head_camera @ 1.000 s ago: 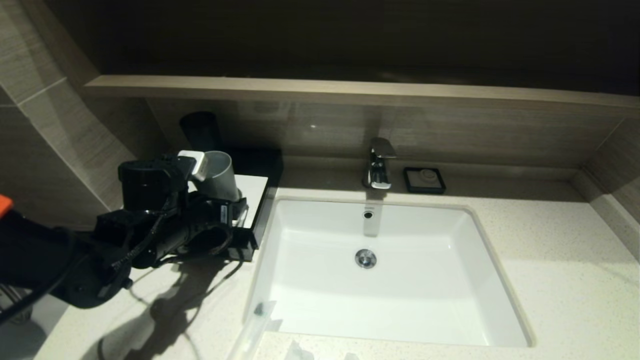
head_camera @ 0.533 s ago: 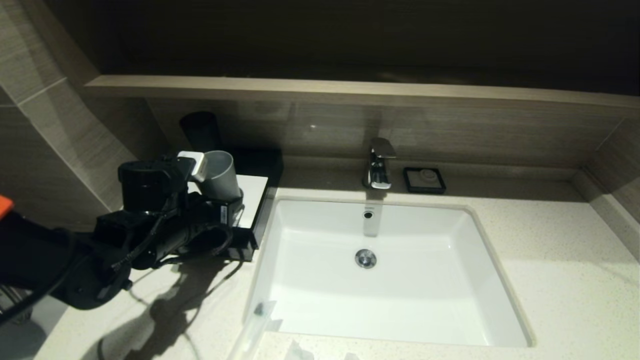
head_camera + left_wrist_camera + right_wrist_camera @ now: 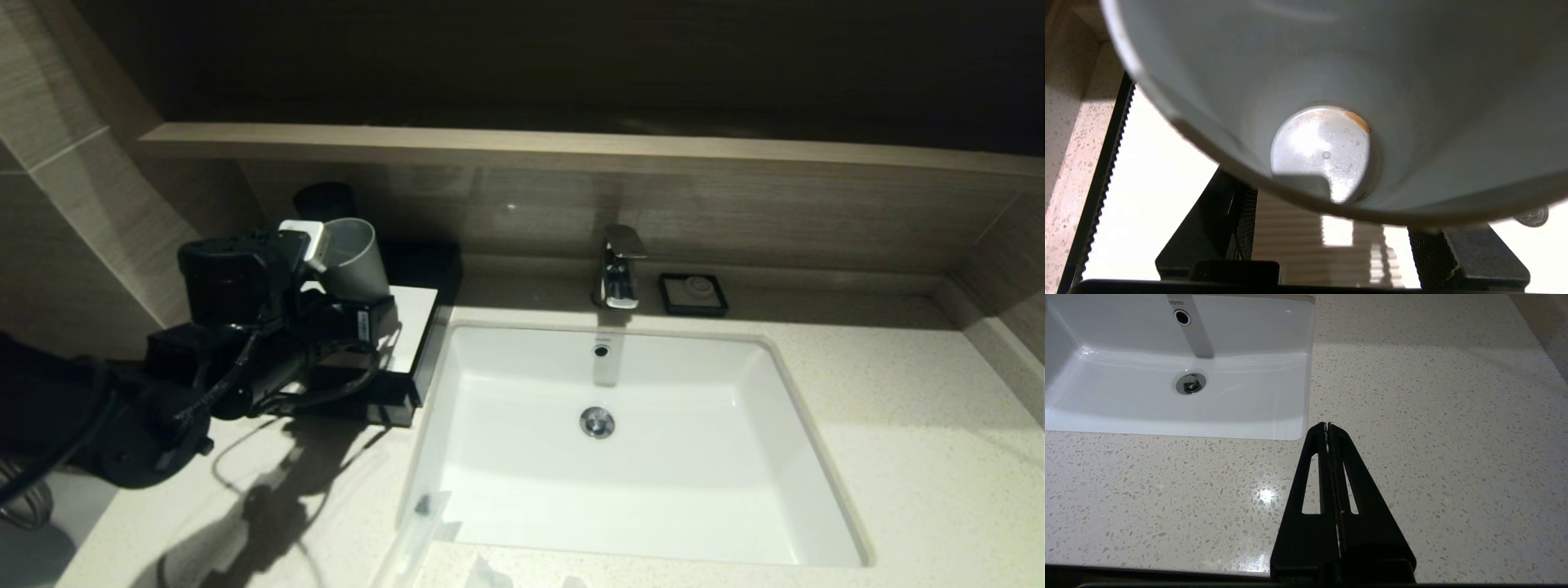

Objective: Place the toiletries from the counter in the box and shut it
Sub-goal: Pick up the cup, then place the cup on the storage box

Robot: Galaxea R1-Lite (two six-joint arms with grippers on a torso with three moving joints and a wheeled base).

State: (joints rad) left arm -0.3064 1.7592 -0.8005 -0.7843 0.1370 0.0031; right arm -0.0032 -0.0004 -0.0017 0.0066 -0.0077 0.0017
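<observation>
My left gripper (image 3: 343,286) is shut on the grey tapered cup (image 3: 357,263) and holds it tilted just above the white top panel of the low black box (image 3: 412,314) at the left of the sink. In the left wrist view the cup (image 3: 1412,81) fills most of the picture with its mouth toward the camera, and the box's white top (image 3: 1159,196) lies below it. A long clear packet with a dark end (image 3: 418,523) lies on the counter (image 3: 914,425) at the sink's front left corner. More white packets (image 3: 486,574) peek in at the bottom edge. My right gripper (image 3: 1327,426) is shut and empty above the counter (image 3: 1433,416), right of the sink.
The white sink basin (image 3: 620,441) is set in the middle of the counter, with a chrome tap (image 3: 618,269) behind it. A small black square soap dish (image 3: 693,294) sits right of the tap. A dark cup (image 3: 325,208) stands behind the box. A brown wood ledge (image 3: 571,151) runs along the wall.
My left gripper has lifted the grey cup up and slightly back-left, off the box's white top. The right arm has not moved.
</observation>
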